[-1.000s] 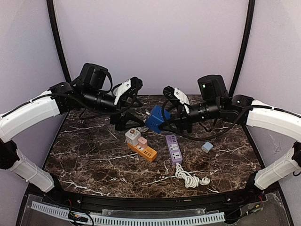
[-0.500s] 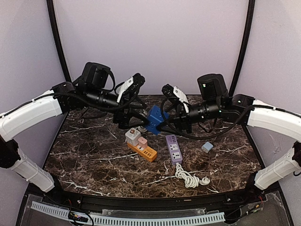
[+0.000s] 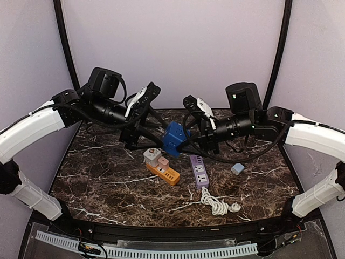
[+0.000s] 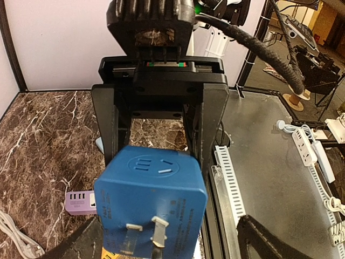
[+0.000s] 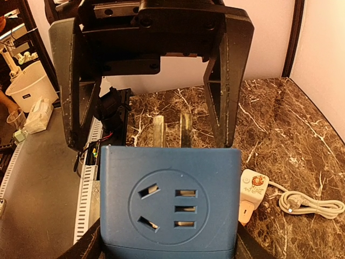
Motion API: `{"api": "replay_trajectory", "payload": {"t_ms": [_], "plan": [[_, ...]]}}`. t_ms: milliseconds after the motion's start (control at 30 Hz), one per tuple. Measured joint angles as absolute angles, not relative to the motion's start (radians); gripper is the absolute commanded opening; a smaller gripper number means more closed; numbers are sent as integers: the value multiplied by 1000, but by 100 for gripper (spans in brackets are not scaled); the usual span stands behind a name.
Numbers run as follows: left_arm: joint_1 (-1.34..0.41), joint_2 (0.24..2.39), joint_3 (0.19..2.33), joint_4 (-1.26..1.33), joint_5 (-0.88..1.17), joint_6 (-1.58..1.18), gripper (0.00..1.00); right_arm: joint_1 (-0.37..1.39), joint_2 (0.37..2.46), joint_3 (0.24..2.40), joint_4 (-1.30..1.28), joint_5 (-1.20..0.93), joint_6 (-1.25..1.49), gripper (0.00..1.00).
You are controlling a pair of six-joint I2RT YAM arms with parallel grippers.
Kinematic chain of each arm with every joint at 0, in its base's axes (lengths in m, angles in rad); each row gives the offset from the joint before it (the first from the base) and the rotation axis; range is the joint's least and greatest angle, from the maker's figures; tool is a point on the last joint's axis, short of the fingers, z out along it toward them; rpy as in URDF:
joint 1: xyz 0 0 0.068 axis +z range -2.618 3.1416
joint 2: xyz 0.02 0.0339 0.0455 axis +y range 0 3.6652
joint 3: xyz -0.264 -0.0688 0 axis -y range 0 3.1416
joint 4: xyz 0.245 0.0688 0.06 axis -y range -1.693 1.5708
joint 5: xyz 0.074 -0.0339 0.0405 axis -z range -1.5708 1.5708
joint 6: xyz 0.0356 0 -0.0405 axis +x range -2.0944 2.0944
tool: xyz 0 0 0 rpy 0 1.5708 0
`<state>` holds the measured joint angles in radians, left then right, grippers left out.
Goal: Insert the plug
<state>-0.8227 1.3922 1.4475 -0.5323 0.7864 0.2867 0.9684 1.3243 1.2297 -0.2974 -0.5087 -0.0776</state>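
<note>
Blue plug cube (image 3: pixel 173 137) is held aloft over the far middle of the table (image 3: pixel 108 181), clamped by the right gripper (image 3: pixel 184 141). Its prongs are aimed at 9 o'clock toward the left gripper (image 5: pixel 150 141), whose fingers are spread wide on nothing. The purple strip (image 3: pixel 199 170) lies at 5 o'clock below it, so the prongs are judged to need turning downward; fine print on the pronged face cannot be read.

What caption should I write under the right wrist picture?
A blue adapter sits in the right gripper, sockets toward the camera, the left gripper open beyond.
</note>
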Motion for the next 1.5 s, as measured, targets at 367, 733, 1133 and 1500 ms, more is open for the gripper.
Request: {"api": "replay_trajectory", "payload": {"t_ms": [367, 733, 1133, 1500], "plan": [[-823, 1403, 1486, -541, 761, 281, 87, 968, 1325, 1236, -300, -555, -133, 38], [-823, 1403, 1486, -541, 734, 276, 87, 969, 1332, 1214, -293, -584, -171, 37], [-842, 1403, 1457, -543, 725, 275, 90, 969, 1343, 1211, -284, -583, -171, 36], [-853, 1403, 1440, -549, 693, 276, 85, 969, 1344, 1211, -285, -583, -155, 34]]}}
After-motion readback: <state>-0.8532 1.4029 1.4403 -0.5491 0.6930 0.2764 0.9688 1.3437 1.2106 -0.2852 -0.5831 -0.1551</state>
